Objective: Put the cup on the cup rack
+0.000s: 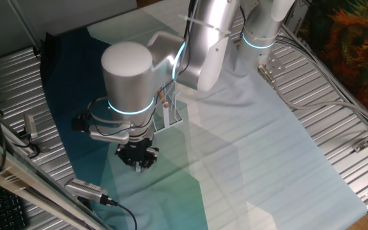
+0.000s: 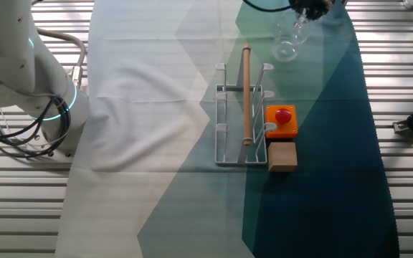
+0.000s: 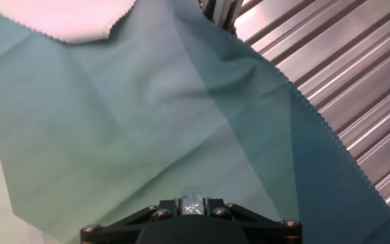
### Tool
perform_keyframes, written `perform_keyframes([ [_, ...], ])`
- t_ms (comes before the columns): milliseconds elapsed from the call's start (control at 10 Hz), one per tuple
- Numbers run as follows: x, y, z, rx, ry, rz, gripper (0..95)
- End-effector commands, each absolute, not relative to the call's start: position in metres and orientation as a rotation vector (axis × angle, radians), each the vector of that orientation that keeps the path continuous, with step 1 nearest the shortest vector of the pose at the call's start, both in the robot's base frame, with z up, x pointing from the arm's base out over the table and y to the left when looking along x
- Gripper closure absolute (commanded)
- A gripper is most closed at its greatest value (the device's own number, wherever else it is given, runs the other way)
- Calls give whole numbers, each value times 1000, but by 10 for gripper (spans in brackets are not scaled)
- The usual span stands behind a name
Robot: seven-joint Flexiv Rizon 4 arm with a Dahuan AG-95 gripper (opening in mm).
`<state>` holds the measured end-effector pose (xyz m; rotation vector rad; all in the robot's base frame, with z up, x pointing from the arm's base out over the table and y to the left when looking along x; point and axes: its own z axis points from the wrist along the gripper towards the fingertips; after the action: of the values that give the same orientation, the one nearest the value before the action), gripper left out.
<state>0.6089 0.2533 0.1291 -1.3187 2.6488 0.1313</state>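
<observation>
Gripper (image 2: 308, 10) over the cup, far end of the table, cup held.

Gripper points down just above the cup (image 2: 287, 41) in the other fixed view, already holding it. The fingers are spread only a little and have hold of the glass: the hand view shows clear glass between them as well as cloth (image 3: 147, 122). Left to right in the other fixed view: cup rack (image 2: 239, 118) mid-table with a wooden rod (image 2: 247, 93) lying along it, then the orange box (image 2: 281, 120) with red button touching the rack's right side, a brown block (image 2: 282, 156) just near of it. Cup is upside down, apart from the rack on its far-right side, so the carry is short.
</observation>
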Motion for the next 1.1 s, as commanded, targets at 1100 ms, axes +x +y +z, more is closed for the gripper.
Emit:
perform_keyframes([
  [1100,617,265,132,-1226,2553,291,950],
])
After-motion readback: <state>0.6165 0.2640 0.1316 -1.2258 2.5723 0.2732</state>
